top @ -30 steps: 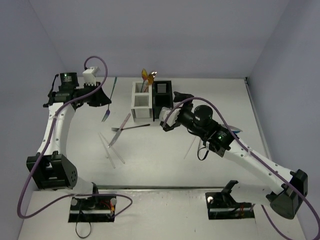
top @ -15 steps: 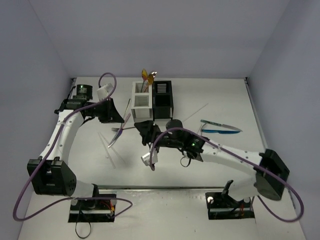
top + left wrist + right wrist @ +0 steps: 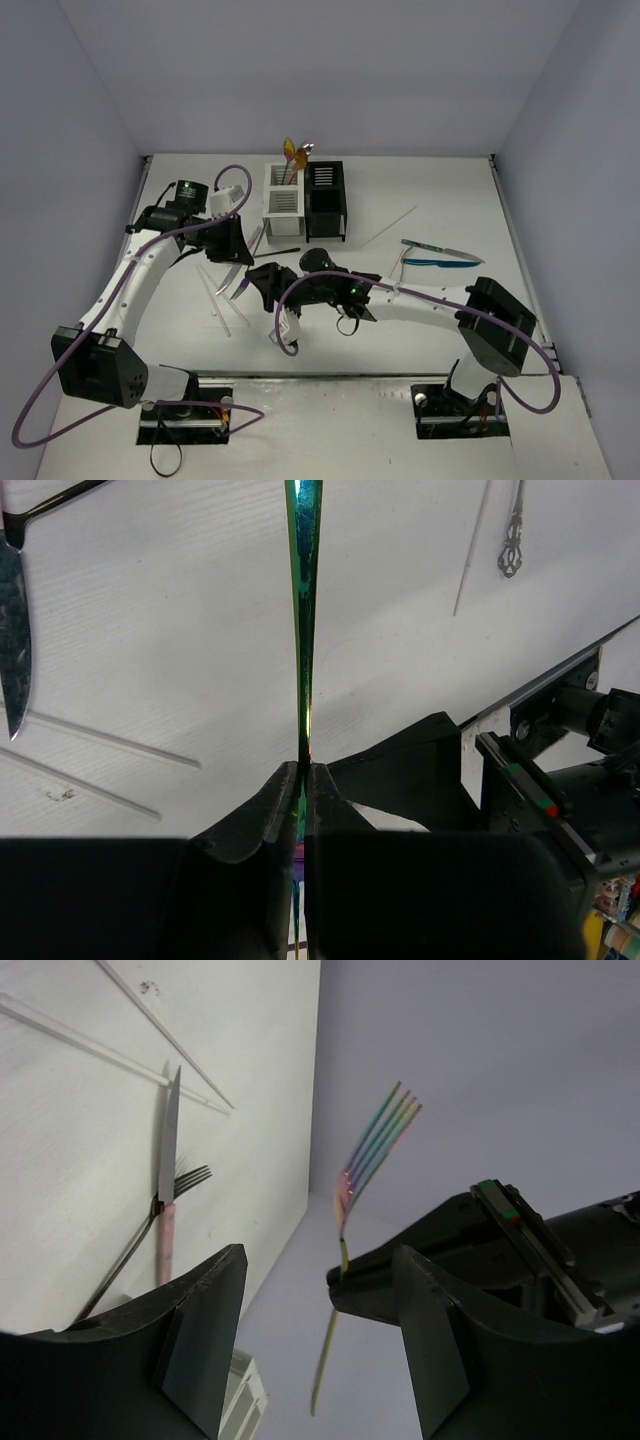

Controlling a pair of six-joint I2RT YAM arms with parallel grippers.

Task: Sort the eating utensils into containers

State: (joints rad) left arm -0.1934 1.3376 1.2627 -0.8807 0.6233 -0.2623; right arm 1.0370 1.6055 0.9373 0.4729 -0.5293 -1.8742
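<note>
My left gripper [image 3: 237, 250] [image 3: 303, 770] is shut on the slim handle of an iridescent teal fork [image 3: 303, 630], held off the table. In the right wrist view, the fork's rainbow tines [image 3: 385, 1125] rise between my right gripper's [image 3: 320, 1260] spread fingers, which touch nothing. My right gripper [image 3: 263, 290] hangs just right of the left one. The white container [image 3: 283, 205] holds gold utensils [image 3: 293, 155]; the black container [image 3: 326, 200] adjoins it. A pink-handled knife [image 3: 166, 1210] crosses a dark fork [image 3: 190, 1177] on the table.
Clear sticks [image 3: 225, 300] [image 3: 100, 1050] lie left of centre. A blue knife [image 3: 440, 262] and a silver utensil [image 3: 440, 250] lie at the right, with a thin stick [image 3: 390, 225] near them. An ornate silver handle [image 3: 512, 540] shows in the left wrist view. Purple cables loop around both arms.
My right arm has swung left from beside the black container to a spot by the left gripper, its jaws narrowing. My left arm has carried the fork right and nearer.
</note>
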